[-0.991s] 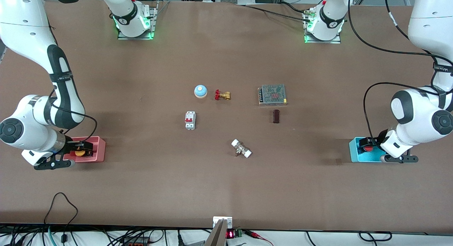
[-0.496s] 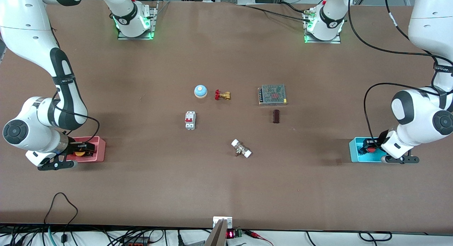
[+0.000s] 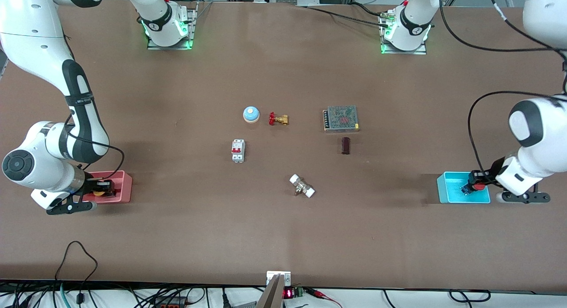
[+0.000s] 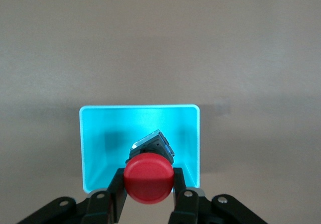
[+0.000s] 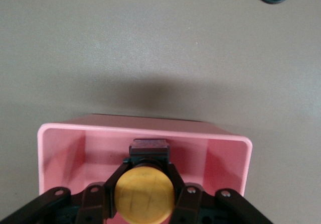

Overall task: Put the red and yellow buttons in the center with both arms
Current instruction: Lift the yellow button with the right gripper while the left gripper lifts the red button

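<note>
Brown and matte, the bench (image 3: pixel 177 237) carried a loose cluster of parts around its middle: a blue-and-white domed bell (image 3: pixel 251 114), a brass valve with a red handle (image 3: pixel 278 119), a white circuit breaker with red switches (image 3: pixel 238 150), a grey mesh-topped power supply (image 3: pixel 341 118), a small dark brown block (image 3: pixel 345 145) and a white-ended metal fitting (image 3: pixel 302 186).

At the right arm's end sat a pink plastic bin (image 3: pixel 123 187). The right gripper (image 5: pixel 144 194) hung low in it, its fingers (image 5: pixel 116 180) clenched on the yellow-capped push button (image 5: pixel 144 195), whose dark base pointed away from the wrist toward the bin's wall.

At the left arm's end sat a cyan plastic bin (image 3: pixel 452 190). The left gripper (image 4: pixel 149 184) was over it, fingers (image 4: pixel 118 184) grasping the red-capped push button (image 4: pixel 149 178), the dark base tilted down toward the bin floor; this one looked lifted clear of the bin.

Both buttons were well apart from the middle of the bench, one at each end. The bare patch between the circuit breaker, the dark block and the fitting looked the likeliest landing ground. Each arm would need to rise over its bin wall, then travel inward toward the other, and the red button seemed closer to being ready for that.
</note>
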`<state>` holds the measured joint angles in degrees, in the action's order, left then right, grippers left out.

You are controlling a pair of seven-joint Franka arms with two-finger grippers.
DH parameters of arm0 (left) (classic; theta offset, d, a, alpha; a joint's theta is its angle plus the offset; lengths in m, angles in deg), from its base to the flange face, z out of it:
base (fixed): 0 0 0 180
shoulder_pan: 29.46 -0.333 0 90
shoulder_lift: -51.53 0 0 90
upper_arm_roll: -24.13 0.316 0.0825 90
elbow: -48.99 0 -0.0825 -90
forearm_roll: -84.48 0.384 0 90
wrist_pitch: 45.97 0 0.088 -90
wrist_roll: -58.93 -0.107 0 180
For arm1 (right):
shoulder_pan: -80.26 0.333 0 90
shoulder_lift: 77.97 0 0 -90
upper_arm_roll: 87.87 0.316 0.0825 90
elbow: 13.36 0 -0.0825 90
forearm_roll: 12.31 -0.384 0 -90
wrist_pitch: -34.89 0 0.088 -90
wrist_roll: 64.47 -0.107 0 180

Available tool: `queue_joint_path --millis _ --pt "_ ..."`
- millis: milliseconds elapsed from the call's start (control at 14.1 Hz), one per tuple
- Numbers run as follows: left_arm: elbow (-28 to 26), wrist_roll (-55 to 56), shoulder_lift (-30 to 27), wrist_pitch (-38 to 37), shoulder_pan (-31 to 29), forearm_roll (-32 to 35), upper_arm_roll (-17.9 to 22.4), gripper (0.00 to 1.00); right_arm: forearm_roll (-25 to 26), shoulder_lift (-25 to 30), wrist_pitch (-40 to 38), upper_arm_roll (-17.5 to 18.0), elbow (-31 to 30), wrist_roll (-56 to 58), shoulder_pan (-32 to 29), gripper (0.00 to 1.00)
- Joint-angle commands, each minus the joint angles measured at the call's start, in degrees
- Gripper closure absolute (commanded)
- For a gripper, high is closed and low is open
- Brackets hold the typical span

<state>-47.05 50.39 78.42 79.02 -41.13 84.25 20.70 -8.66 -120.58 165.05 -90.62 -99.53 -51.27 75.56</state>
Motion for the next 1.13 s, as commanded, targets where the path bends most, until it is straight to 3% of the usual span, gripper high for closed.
queue_joint_path --millis 0,496,637,850,1062 --pt "-0.64 2.73 -2.63 -3.51 1.46 0.85 -0.70 0.80 0.40 0.42 -0.51 1.16 0.83 1.13 -1.01 0.80" --pt "-1.17 17.23 -2.11 -5.11 10.78 0.76 -1.05 0.78 0.22 9.91 -13.78 1.16 0.83 2.53 -0.92 0.80" --pt "-1.26 21.44 -0.27 -4.67 14.02 0.76 -1.05 0.78 -0.04 11.40 -14.49 1.69 0.83 2.62 -0.39 0.80" --pt "-1.26 26.11 2.28 -3.88 17.46 0.67 -1.05 0.78 -0.39 11.94 -14.58 5.19 0.83 1.31 1.80 0.80" --pt "-1.43 31.91 5.09 0.42 20.36 0.67 -1.05 0.78 -3.64 10.54 -13.97 7.05 0.83 -3.34 5.13 0.80"
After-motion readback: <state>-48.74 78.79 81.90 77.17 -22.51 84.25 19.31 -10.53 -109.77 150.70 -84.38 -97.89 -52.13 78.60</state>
